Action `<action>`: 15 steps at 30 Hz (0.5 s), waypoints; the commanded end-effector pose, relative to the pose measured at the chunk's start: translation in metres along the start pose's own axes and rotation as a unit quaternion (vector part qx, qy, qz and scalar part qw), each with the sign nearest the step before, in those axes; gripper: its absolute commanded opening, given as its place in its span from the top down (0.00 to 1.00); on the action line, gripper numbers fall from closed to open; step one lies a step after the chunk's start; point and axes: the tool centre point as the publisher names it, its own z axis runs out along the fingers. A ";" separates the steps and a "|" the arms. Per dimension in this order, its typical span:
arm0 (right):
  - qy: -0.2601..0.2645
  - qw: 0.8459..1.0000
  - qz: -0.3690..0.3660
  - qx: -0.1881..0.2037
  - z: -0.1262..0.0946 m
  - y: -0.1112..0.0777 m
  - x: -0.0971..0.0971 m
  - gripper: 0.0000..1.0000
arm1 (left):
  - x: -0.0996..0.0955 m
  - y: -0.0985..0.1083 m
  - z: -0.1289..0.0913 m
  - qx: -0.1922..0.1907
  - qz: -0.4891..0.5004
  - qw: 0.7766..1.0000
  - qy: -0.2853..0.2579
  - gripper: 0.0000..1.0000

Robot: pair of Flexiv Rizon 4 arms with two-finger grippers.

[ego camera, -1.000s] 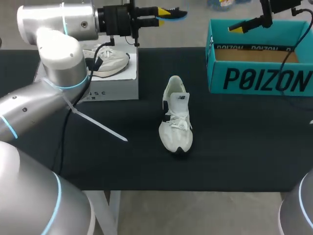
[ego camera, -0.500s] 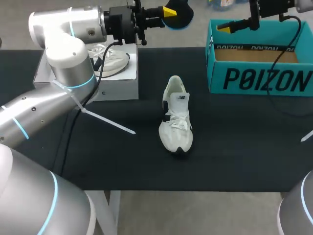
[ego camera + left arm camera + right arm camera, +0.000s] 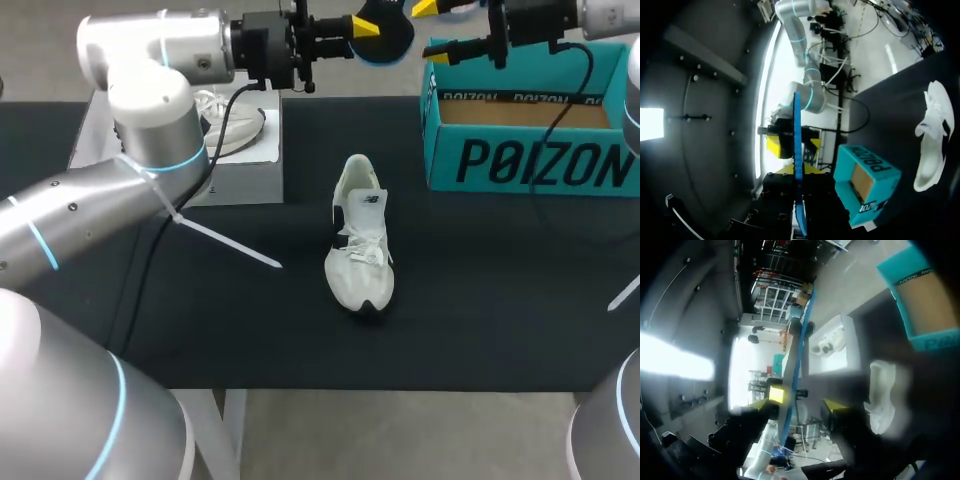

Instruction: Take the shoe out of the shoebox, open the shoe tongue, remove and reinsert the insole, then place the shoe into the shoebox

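Left pincer (image 3: 362, 25) up high past the table's far edge, pinching a dark insole (image 3: 392, 38) with a blue rim, right pincer (image 3: 432, 28) wide open just beside the insole, white shoe (image 3: 360, 240) lying mid black table (image 3: 500, 300), blue-green shoebox (image 3: 530, 160) well apart at the far edge.

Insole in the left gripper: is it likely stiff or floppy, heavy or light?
Probably light and bendable: edge-on, the insole shows as a thin blue strip. Yet it sticks out nearly straight past the left gripper's fingertips, so it is likely springy rather than limp.
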 end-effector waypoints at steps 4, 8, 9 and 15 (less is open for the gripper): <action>0.007 1.000 -0.007 0.010 0.017 0.004 0.009 0.55 | 0.003 0.001 0.010 0.012 0.008 1.000 0.004 1.00; 0.006 1.000 -0.009 0.015 0.018 0.003 0.009 0.64 | 0.002 0.002 0.012 0.013 0.010 1.000 0.003 1.00; 0.006 1.000 -0.009 0.017 0.018 0.002 0.008 0.66 | 0.002 0.002 0.012 0.013 0.010 1.000 0.002 1.00; 0.003 1.000 -0.001 0.022 0.018 0.001 0.002 0.96 | 0.001 -0.001 0.011 0.017 0.009 1.000 -0.001 1.00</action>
